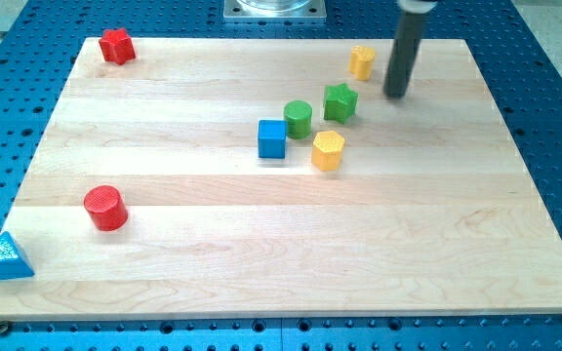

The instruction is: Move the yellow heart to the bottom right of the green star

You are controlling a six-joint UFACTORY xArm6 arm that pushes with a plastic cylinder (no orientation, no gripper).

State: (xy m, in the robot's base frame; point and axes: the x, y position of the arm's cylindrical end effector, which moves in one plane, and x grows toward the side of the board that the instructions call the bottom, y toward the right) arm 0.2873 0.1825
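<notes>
- My tip is the lower end of a straight dark rod that comes down from the view's top; it carries no jaws, so there is nothing on it to spread or pinch, and it holds no block.
- The tip stands on the wooden board in the upper right part, touching no block.
- The yellow heart lies just to the view's left of the rod and a little nearer the view's top, close to the board's far edge, with a small gap between it and the rod.
- The green star sits to the view's left of the tip, near it but apart, and below the yellow heart.
- The green cylinder rests just beside the star, on its lower left.
- The yellow hexagon lies below the star, and the blue cube is near its left, under the green cylinder.
- Well apart, a red star sits in the board's top left corner.
- A red cylinder stands in the lower left part.
- A blue triangle lies at the board's bottom left edge, partly over the blue perforated table.
</notes>
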